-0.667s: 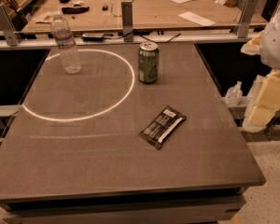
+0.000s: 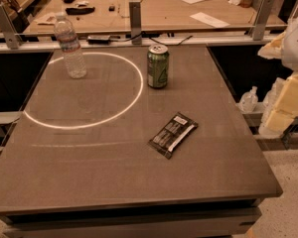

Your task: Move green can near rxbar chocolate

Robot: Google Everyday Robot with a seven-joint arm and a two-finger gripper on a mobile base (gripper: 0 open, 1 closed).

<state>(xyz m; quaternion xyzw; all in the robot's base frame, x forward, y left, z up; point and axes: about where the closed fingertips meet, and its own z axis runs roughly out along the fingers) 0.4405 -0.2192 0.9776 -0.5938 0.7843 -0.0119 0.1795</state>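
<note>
The green can stands upright on the grey table, towards the back centre, just right of a white circle of light. The rxbar chocolate lies flat on the table nearer the front, about a can's height or more in front of the can and slightly to the right, with its white strip facing right. My gripper shows as pale cream parts of the arm at the right edge of the view, off the table's right side and well away from both things. It holds nothing that I can see.
A clear plastic water bottle stands at the back left of the table, on the circle's edge. Behind the table runs a metal rail with posts, and beyond it a wooden bench with papers. A small bottle sits off the right side.
</note>
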